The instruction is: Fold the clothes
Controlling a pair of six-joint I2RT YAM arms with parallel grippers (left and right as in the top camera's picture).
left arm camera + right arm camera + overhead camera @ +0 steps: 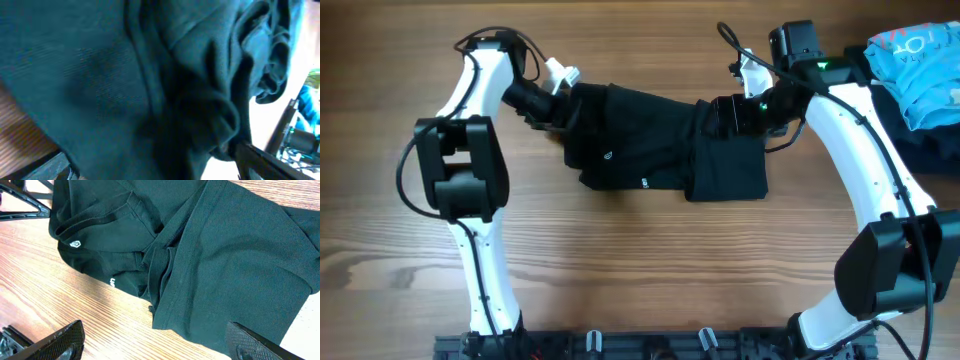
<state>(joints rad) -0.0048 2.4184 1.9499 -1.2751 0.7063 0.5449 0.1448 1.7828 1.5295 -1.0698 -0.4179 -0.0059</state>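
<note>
Overhead: black T-shirt (650,140) lies rumpled on the tabletop (640,260), left tool (560,110) spread at one end, right tool (722,112) spread at the other.

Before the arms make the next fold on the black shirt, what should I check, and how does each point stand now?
1. Shirt lies flat: not ok, bunched in the middle.
2. Right gripper open: ok, fingers spread above the shirt's edge.
3. Left gripper holds shirt: cannot tell, fabric fills its view.
4. Blue garment apart from shirt: ok.
5. Logo faces up: ok.
</note>
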